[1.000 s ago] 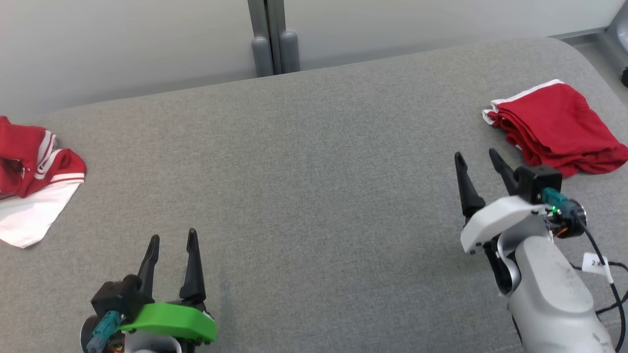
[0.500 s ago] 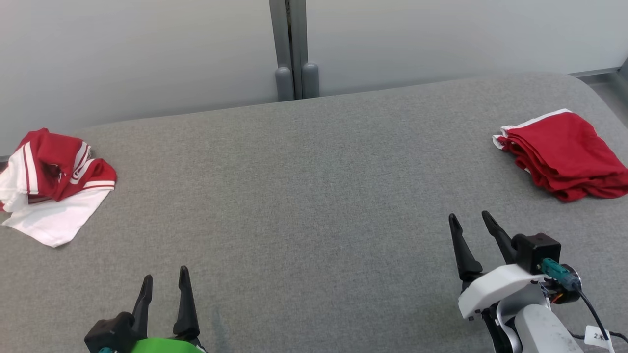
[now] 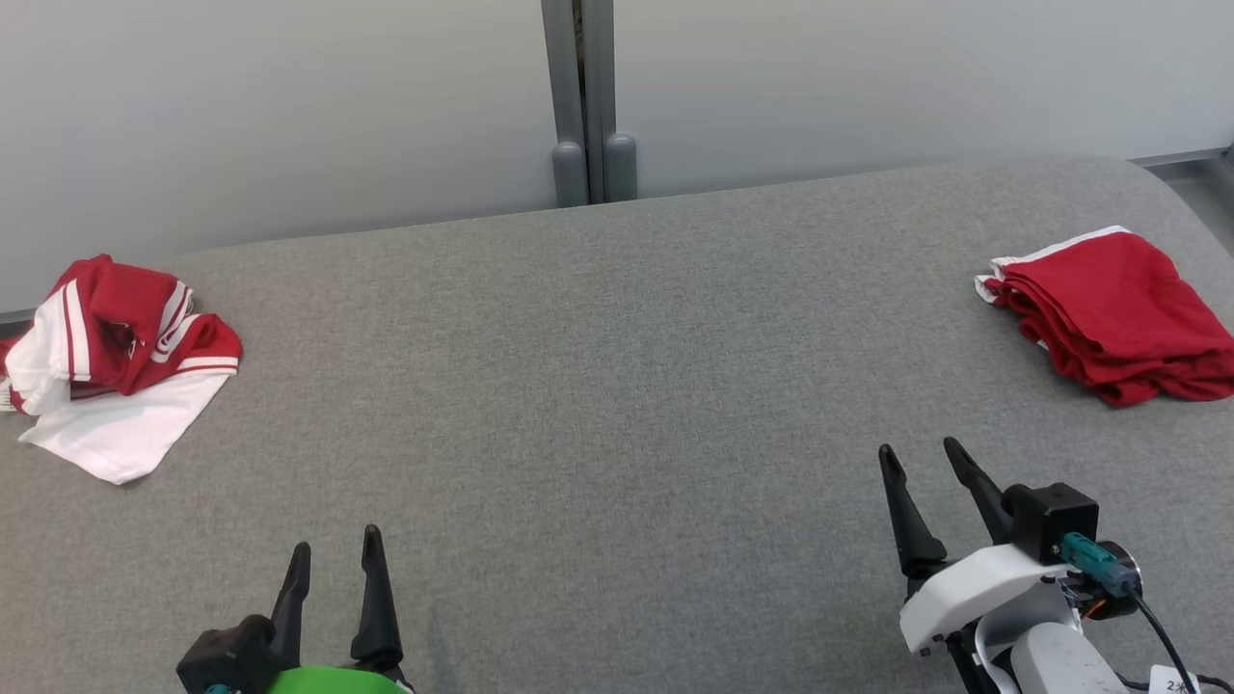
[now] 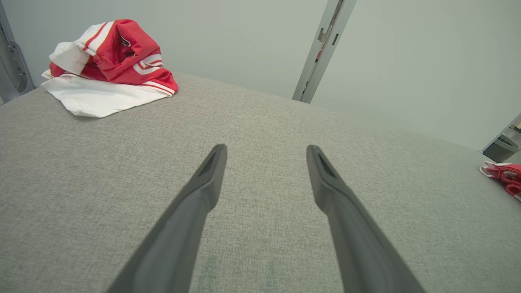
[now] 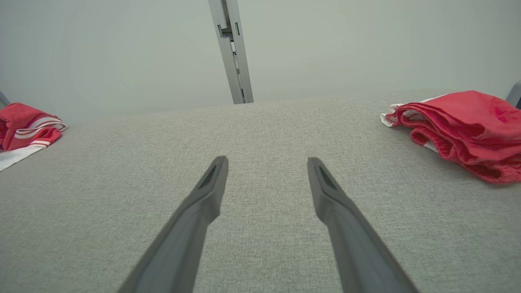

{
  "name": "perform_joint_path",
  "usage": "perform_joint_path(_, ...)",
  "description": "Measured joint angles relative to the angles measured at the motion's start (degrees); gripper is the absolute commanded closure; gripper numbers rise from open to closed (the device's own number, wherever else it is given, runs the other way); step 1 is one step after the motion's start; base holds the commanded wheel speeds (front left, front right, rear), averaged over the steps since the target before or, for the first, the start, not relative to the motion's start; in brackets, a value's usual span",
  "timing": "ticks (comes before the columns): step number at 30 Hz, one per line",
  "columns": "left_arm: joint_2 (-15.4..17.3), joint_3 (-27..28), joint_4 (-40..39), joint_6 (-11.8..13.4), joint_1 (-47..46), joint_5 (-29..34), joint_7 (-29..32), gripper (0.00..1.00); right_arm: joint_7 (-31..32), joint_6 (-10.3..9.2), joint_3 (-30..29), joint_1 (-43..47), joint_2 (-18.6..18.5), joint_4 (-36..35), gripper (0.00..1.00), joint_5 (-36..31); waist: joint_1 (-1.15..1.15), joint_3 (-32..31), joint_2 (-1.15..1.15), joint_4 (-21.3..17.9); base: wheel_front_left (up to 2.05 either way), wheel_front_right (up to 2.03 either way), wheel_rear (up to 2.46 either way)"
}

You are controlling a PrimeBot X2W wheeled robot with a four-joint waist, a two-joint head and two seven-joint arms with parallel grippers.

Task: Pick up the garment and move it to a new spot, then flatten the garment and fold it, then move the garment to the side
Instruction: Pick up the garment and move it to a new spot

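Note:
A crumpled red and white garment [image 3: 116,357] lies at the far left of the grey cloth-covered table [image 3: 617,366]; the left wrist view has it at the upper left [image 4: 114,53]. A folded red garment [image 3: 1118,323] lies at the far right, close in the right wrist view [image 5: 464,126]. My left gripper [image 3: 335,542] stands open over bare table at the lower left, well short of the crumpled garment. My right gripper [image 3: 917,448] is open at the lower right, short of the folded garment and to its left. Nothing is between either pair of fingers [image 4: 265,147] [image 5: 267,159].
A grey post [image 3: 588,96] rises against the pale wall behind the table's far edge. The table's right corner is rounded, with floor beyond it [image 3: 1205,183]. Bare grey cloth stretches between the two garments.
The head camera has shifted, so the whole scene sits lower and further right. The right gripper has drawn back from the folded red garment. Both grippers stay open.

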Motion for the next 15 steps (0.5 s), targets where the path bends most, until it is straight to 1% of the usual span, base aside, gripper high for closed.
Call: perform_joint_path(15,0.00,-0.36,0.46,-0.02,-0.15,0.16,0.00,0.00,0.00,0.00,-1.00,0.40,0.00,-0.03,0.00,0.26,0.00,0.00,0.00,0.73,0.00,0.00,0.00)
